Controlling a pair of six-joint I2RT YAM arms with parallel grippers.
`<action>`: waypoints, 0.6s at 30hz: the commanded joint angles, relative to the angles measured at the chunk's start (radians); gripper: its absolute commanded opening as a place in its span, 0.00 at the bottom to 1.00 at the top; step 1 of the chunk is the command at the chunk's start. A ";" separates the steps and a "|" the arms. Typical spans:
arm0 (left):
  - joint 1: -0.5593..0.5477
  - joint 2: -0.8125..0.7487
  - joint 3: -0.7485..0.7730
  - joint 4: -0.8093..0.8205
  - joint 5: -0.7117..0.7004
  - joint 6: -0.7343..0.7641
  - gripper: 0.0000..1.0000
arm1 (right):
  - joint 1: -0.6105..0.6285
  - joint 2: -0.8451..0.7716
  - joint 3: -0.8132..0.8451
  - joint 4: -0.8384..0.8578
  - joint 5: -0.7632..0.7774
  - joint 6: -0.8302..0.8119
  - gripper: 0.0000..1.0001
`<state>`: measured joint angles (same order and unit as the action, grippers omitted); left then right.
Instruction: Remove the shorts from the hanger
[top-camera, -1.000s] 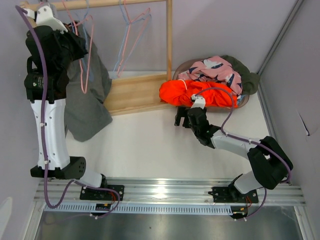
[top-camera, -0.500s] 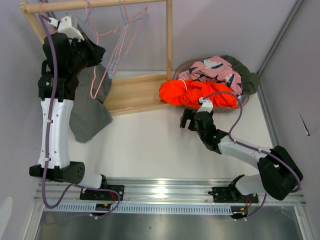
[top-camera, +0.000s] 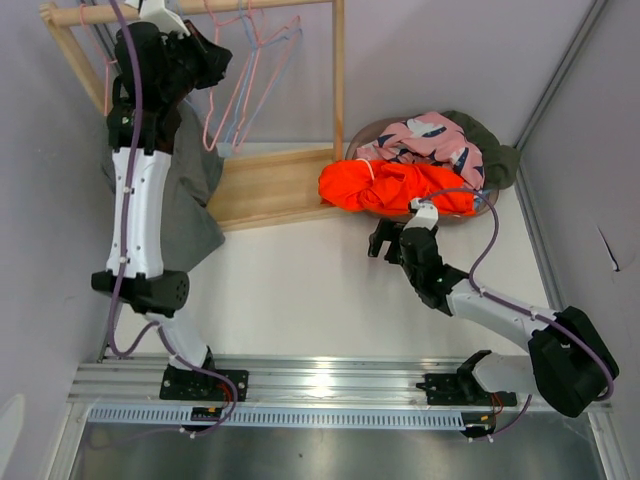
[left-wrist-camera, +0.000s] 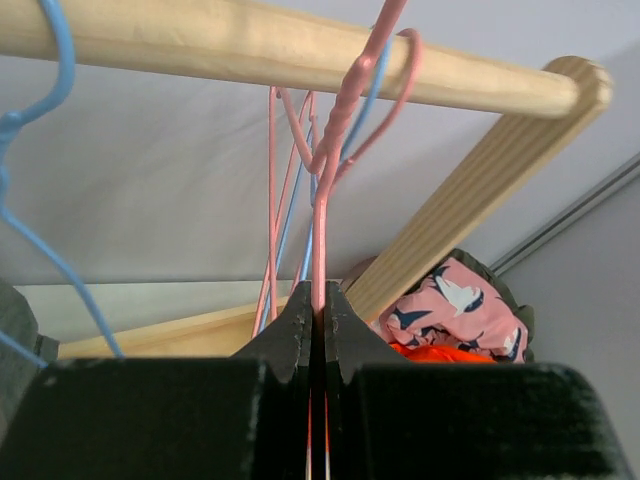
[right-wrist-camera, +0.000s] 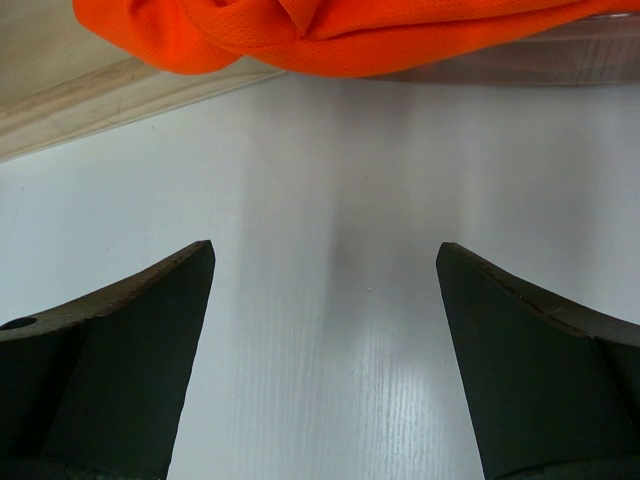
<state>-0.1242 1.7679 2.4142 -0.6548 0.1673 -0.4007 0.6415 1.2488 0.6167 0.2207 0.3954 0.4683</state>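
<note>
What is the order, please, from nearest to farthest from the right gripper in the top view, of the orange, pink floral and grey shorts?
1. Orange shorts, just beyond the right gripper.
2. Pink floral shorts, farther back, right side.
3. Grey shorts, far across on the left.

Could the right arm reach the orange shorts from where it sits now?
Probably yes: the right pincer is open and faces the orange shorts, with only bare white table between them.
</note>
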 joint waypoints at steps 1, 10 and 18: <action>-0.009 0.073 0.068 0.044 -0.006 -0.033 0.00 | -0.006 -0.035 -0.015 0.034 0.016 0.020 0.99; -0.031 0.125 0.053 0.009 0.012 -0.012 0.00 | -0.013 -0.035 -0.021 0.040 0.010 0.020 0.99; -0.065 -0.056 -0.141 -0.025 0.008 0.063 0.24 | -0.013 -0.023 -0.020 0.039 0.011 0.021 0.99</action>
<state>-0.1715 1.8366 2.3142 -0.6624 0.1684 -0.3885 0.6327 1.2377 0.5964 0.2218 0.3946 0.4713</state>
